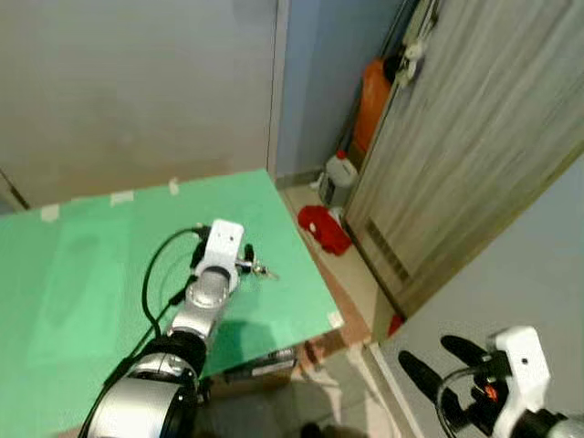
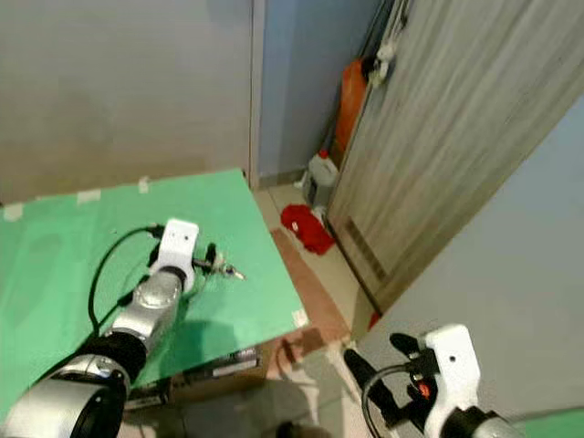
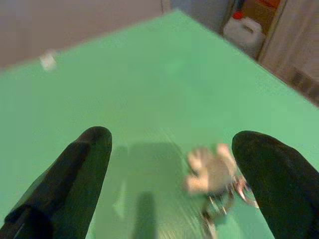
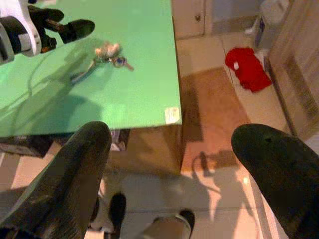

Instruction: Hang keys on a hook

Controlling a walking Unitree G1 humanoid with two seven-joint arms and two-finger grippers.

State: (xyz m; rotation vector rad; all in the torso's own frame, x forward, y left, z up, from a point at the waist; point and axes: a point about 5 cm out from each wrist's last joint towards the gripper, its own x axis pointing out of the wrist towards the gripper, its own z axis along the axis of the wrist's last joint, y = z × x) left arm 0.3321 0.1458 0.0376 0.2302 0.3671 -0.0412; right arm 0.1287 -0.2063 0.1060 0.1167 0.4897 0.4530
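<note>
Over the green table [image 1: 100, 265] the left gripper [image 1: 242, 265] hovers with its two black fingers [image 3: 75, 174] spread wide apart and holding nothing; just beneath and ahead of them lie the keys [image 3: 217, 179], a small bunch with a pale fob and metal ring, flat on the green surface near the table's right edge; in the left wrist view the bunch sits between the fingers, closer to one of them, though whether it touches that finger cannot be told through the blur; a black cable [image 1: 155, 265] loops up from the silver arm to the white wrist housing. Low at the right side, off the table and above the tiled floor [image 4: 214, 129], the right gripper [image 1: 438, 365] hangs with its fingers [image 4: 79, 174] likewise apart and empty; from its wrist view the keys [image 4: 109, 55] show on the green top beside the other gripper's fingertips. Beyond the table's far corner a red cloth [image 1: 324, 228] lies on the floor; behind it stands a white jug [image 1: 339, 178] with a red cap, beside a tall wood-grain door [image 1: 474, 137]; an orange object [image 1: 372, 100] leans in the corner.
</note>
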